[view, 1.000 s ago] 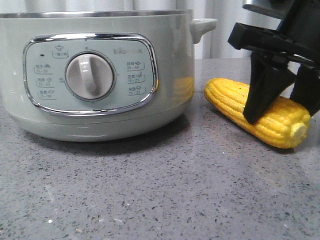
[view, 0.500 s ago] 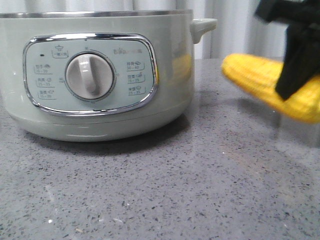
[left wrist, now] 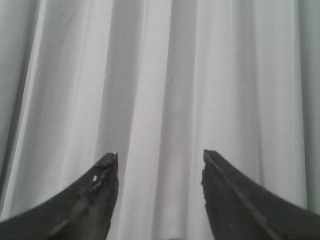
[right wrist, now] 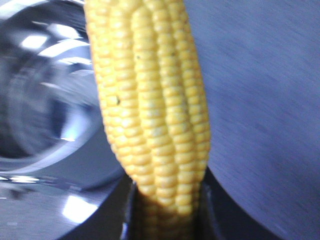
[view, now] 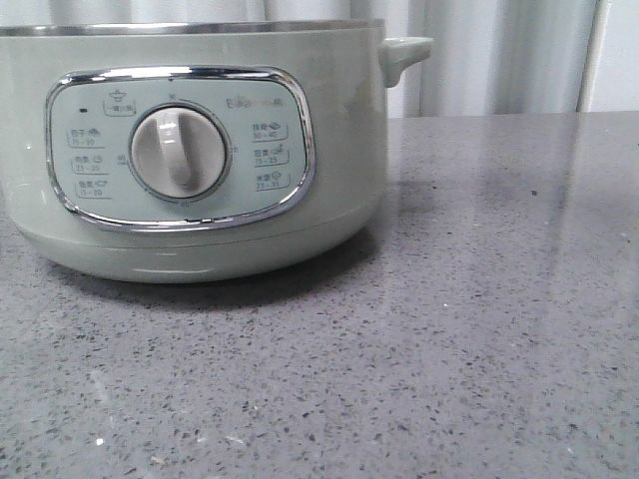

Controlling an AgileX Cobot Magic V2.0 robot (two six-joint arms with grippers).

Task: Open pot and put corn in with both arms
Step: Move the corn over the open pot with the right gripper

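The corn (right wrist: 152, 115) sits clenched in the right gripper (right wrist: 167, 210), over the table; the left gripper (left wrist: 159, 165) hangs released before a white curtain (left wrist: 165, 75).

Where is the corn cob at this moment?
The corn is out of the front view and shows only in the right wrist view, held between the right end effector's fingers, above the grey table beside a shiny curved metal surface.

The pot's (view: 200, 150) control panel (view: 180, 148) carries small printed labels and numbers, too small to read.
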